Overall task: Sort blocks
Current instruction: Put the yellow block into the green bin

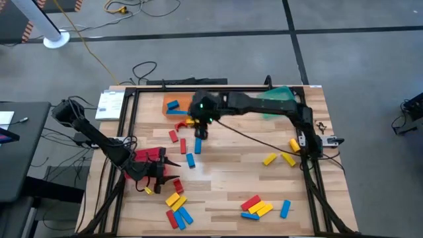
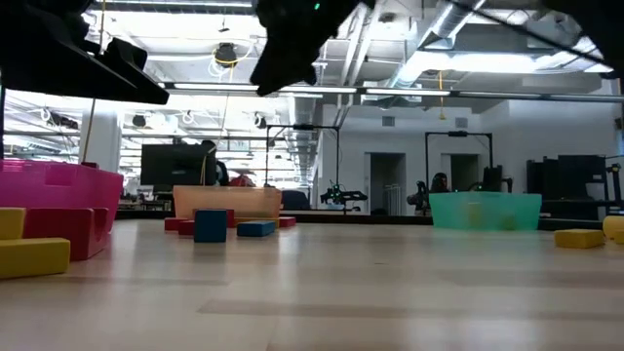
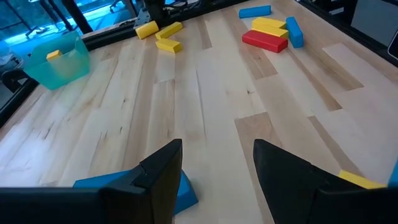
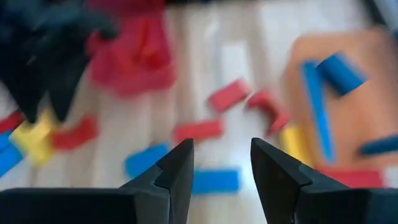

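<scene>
Red, blue and yellow blocks lie flat and scattered on the wooden table. My right gripper (image 1: 200,132) (image 4: 221,165) is open and empty. It hovers above two blue blocks (image 1: 197,145) (image 4: 214,180) and red blocks (image 1: 173,135) (image 4: 199,130), beside the orange bin (image 1: 173,106) that holds blue blocks (image 4: 339,71). My left gripper (image 1: 173,165) (image 3: 217,165) is open and empty too. It hovers beside the red bin (image 1: 149,157), with a blue block (image 3: 186,190) by one finger and a yellow block (image 3: 357,180) by the other.
A teal bin (image 1: 277,99) (image 3: 59,62) with yellow blocks stands at the far right. Block clusters lie near the front edge (image 1: 177,208) (image 1: 258,206), and yellow blocks (image 1: 289,158) sit by the right arm's base. The table's middle (image 1: 231,172) is bare wood.
</scene>
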Robot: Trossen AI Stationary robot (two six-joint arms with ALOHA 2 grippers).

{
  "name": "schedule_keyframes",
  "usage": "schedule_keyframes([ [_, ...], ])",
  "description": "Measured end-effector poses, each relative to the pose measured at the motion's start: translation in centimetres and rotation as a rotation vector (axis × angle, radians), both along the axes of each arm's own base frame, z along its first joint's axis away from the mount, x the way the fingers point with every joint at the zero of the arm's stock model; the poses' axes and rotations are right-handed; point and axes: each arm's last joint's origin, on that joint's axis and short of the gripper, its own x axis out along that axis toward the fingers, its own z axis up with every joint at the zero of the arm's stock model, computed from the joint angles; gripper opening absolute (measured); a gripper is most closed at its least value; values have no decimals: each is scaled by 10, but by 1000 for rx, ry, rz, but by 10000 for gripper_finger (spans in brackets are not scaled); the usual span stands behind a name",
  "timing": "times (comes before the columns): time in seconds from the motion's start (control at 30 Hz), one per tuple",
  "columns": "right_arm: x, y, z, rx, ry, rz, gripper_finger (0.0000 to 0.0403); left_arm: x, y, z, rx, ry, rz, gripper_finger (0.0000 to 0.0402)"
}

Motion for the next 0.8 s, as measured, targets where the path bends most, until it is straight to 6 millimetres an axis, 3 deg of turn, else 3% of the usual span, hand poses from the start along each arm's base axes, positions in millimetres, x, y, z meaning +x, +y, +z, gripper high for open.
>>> schedule_keyframes([
  [0.2,-21,53,-10,45,267,63,173,0,0,0,13,3,-4,194],
  [0.43,-50,107,-34,-28,599,58,173,0,0,0,27,3,-9,194],
  [0.8,-84,195,-58,-63,752,138,172,0,0,0,50,1,-17,194],
])
